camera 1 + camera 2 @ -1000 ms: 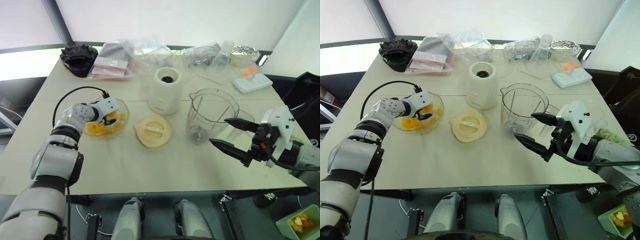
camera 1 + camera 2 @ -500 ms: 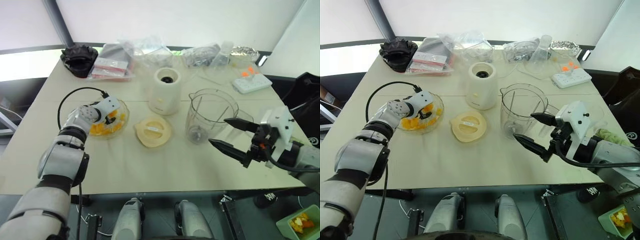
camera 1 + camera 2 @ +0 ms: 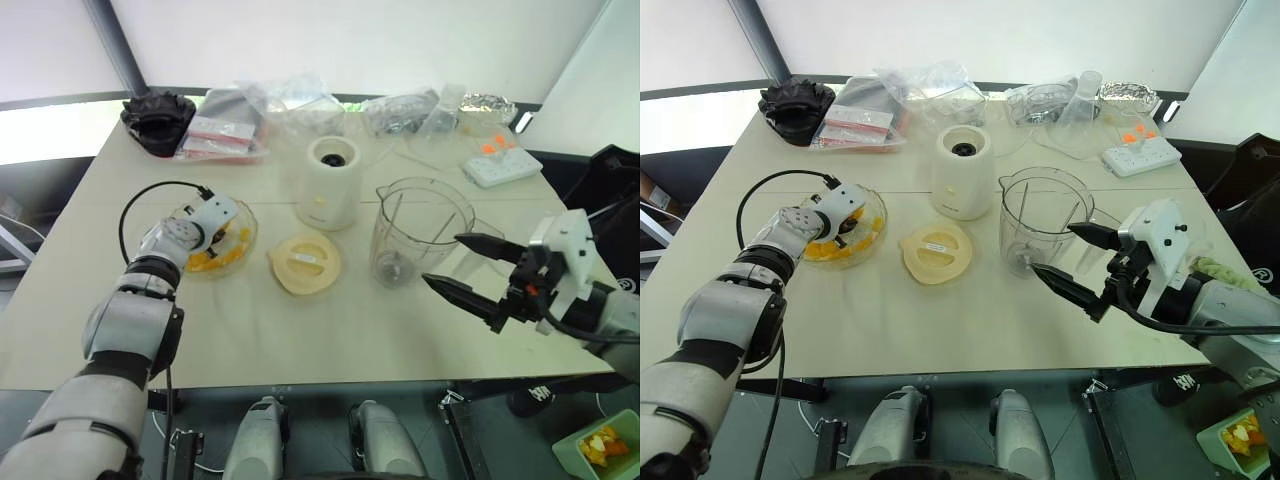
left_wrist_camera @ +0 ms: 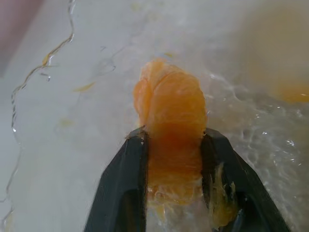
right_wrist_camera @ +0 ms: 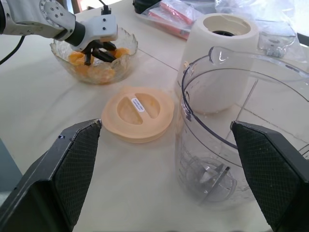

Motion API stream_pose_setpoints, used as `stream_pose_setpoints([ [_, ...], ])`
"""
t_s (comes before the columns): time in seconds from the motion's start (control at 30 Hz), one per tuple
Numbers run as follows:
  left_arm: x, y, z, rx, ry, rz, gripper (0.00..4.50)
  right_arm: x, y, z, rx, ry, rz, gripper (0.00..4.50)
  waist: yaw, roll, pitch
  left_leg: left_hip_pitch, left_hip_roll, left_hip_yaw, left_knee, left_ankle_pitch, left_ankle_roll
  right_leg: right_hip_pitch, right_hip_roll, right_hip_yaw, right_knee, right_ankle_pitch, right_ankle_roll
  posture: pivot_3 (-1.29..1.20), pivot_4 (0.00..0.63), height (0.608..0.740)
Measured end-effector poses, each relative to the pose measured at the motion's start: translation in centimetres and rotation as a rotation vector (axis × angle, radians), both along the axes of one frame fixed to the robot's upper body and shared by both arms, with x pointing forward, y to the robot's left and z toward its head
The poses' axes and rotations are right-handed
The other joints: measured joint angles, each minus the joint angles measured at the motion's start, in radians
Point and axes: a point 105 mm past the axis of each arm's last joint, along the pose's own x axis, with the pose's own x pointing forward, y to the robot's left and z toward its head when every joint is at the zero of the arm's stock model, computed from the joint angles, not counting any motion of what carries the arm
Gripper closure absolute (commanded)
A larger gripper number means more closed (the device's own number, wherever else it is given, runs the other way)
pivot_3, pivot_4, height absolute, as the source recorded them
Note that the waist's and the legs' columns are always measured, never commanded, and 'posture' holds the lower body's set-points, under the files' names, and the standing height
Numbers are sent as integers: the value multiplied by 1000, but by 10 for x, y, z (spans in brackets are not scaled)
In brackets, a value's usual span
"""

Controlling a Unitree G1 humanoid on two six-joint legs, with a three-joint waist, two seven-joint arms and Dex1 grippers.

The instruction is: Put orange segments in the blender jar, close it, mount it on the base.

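My left gripper (image 4: 174, 145) pinches one orange segment (image 4: 171, 125) in the glass bowl (image 3: 243, 237); too soft, it may squash or slip. Right gripper (image 3: 462, 268) gapes.

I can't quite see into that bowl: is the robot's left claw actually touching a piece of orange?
Touching. The left wrist view shows both black fingers of the left gripper pressed against the sides of one orange segment.

Glossy yellow-orange segments of peeled fruit (image 3: 845, 243) lie heaped at the left. The tall clear plastic blender jar (image 3: 1044, 222) stands upright and open, right of centre. The squat cream-white cylindrical base (image 3: 964, 171) stands just beyond, bare-topped.
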Motion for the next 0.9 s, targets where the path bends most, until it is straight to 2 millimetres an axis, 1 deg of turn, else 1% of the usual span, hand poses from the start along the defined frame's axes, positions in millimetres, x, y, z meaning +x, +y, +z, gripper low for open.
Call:
stream_pose_setpoints([
  [0.2, -1, 0, -1, -22, 0, 7, 2859, 0, 0, 0, -2, -1, 1, 0, 0, 0, 0, 0, 0, 0, 0, 0, 0, 0, 0, 0, 0, 0, 0, 0, 150, 740],
  [0.27, -1, 0, -2, -36, -1, 10, 3430, 0, 0, 0, -2, -1, 1, 0, 0, 0, 0, 0, 0, 0, 0, 0, 0, 0, 0, 0, 0, 0, 0, 0, 150, 740],
  [0.33, -3, 2, -4, -39, 3, 17, 4241, 0, 0, 0, -2, -1, 1, 0, -1, 0, 0, 0, 0, 0, 0, 0, 0, 0, 0, 0, 0, 0, 0, 0, 150, 740],
  [0.37, -3, 4, -5, -42, 3, 23, 4422, 0, 0, 0, -2, -1, 1, 0, -1, 0, 0, 0, 0, 0, 0, 0, 0, 0, 0, 0, 0, 0, 0, 0, 150, 740],
  [0.43, -5, 8, -7, -42, 5, 36, 4422, 1, 1, 1, -2, -6, 5, 0, 0, 0, 0, 0, 0, 0, 0, 0, 0, 0, 0, 0, 0, 0, 0, 0, 150, 740],
  [0.63, -5, 10, -7, -82, -14, 54, 4422, 1, 3, 2, -2, -12, 14, 0, 0, 0, 0, 0, 0, 0, 0, 0, 0, 0, 0, 0, 0, 0, 0, 0, 150, 740],
  [0.77, -7, 12, -8, -186, -44, 83, 4422, 2, 5, 1, -1, -7, 24, 0, 0, 0, 0, 0, 0, 0, 0, 0, 0, 0, 0, 0, 0, 0, 0, 0, 150, 740],
  [0.9, -6, 12, 0, -351, -90, 107, 4422, 2, 7, 0, -5, -4, 30, 0, 2, 0, 0, 0, 0, 0, 0, 0, 0, 0, -1, 0, 0, 0, 0, 0, 150, 740],
])
